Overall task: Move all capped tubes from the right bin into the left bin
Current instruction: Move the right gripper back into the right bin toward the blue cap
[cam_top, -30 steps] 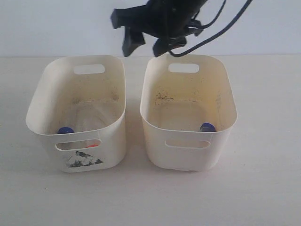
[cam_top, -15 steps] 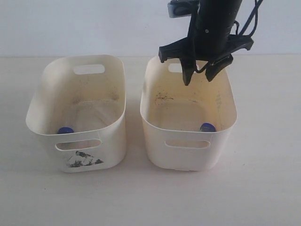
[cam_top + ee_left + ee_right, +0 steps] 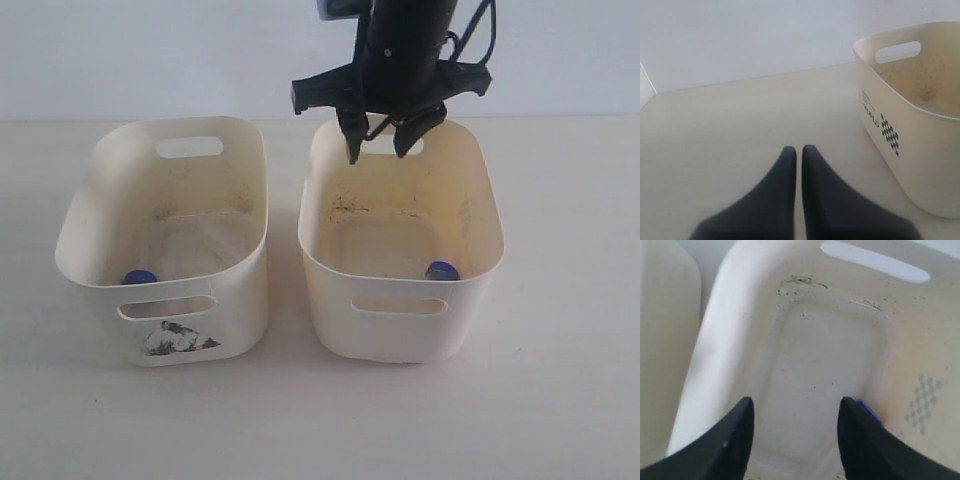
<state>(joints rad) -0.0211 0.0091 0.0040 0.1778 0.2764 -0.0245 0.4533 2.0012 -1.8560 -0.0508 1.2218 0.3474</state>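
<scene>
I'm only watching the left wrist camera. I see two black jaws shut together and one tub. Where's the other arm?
Observer: The right gripper hangs over the far end of the right bin, with its jaws open and empty.
Operator: Is there a tube in that tub?
Observer: Yes, one blue-capped tube lies against its near wall, toward the right corner.
Operator: What about the other tub?
Observer: In the left bin, a blue cap shows just above the near wall.
</scene>
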